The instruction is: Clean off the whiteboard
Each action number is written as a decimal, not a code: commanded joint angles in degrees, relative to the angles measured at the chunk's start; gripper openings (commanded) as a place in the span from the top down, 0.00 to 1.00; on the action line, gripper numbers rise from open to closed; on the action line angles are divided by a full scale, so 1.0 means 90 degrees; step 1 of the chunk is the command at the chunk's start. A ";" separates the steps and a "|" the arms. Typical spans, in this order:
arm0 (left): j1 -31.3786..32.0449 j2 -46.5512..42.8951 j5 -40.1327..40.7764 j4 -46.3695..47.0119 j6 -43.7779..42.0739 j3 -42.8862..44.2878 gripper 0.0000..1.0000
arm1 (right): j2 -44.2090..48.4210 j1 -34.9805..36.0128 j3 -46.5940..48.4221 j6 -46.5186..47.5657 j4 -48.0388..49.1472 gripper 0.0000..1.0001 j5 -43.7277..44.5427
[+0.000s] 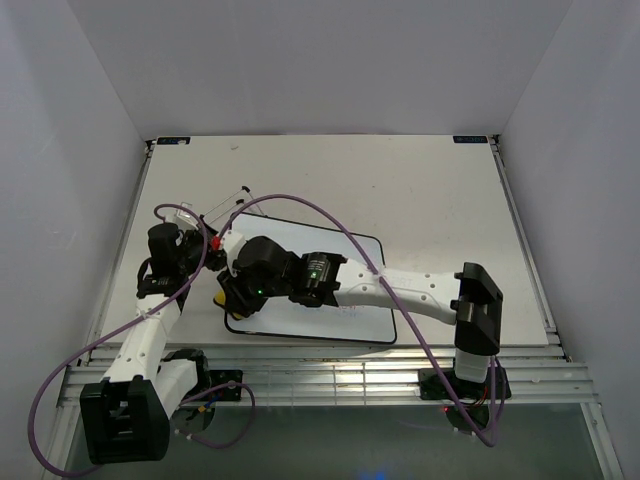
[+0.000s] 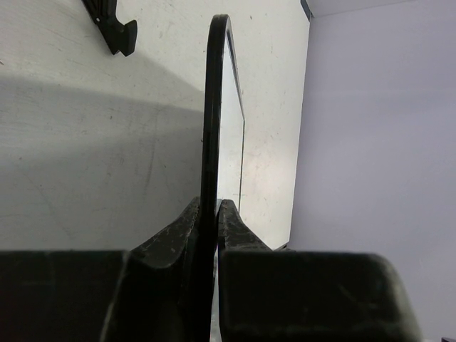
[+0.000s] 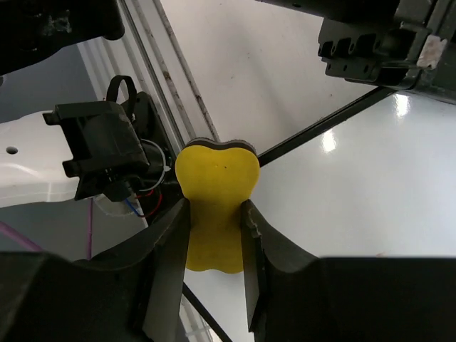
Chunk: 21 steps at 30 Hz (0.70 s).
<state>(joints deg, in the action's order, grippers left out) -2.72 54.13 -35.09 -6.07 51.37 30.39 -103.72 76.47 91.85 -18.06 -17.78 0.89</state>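
The left gripper (image 2: pixel 208 214) is clenching the black edge of the whiteboard (image 1: pixel 300 232), which is raised well above the table (image 1: pixel 430 190). The right gripper (image 3: pixel 214 214) is grasping the yellow eraser (image 3: pixel 216 171) at the board's near-left corner. Doing this well probably means pressing the eraser flat and sweeping in overlapping strokes, with the left gripper stopping the board from sliding.

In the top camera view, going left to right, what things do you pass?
left arm's black joint housing → yellow eraser → whiteboard → right arm's base
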 commanded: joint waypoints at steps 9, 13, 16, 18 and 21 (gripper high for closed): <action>0.0107 -0.0135 0.0139 -0.0088 0.0073 0.0246 1.00 | 0.0381 -0.1288 -0.1893 -0.0366 -0.1042 0.76 0.0731; 0.0107 -0.0126 0.0149 -0.0146 0.0044 0.0305 1.00 | 0.0791 -0.1825 -0.3160 -0.0366 -0.0867 0.76 0.0761; 0.0107 -0.0116 0.0188 -0.0195 -0.0005 0.0334 1.00 | 0.1182 -0.2099 -0.3730 -0.0385 -0.0613 0.76 0.0576; 0.0107 -0.0096 0.0237 -0.0205 -0.0005 0.0324 1.00 | 0.1435 -0.2110 -0.4033 -0.0434 -0.0544 0.76 0.0410; 0.0107 -0.0067 0.0315 -0.0195 0.0043 0.0295 1.00 | 0.1825 -0.1935 -0.4336 -0.0580 -0.0057 0.76 -0.0340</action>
<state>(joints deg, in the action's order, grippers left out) -2.48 54.13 -34.98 -6.83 51.46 30.39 -86.15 56.27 58.28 -22.41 -11.94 5.23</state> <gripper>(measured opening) 0.189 0.372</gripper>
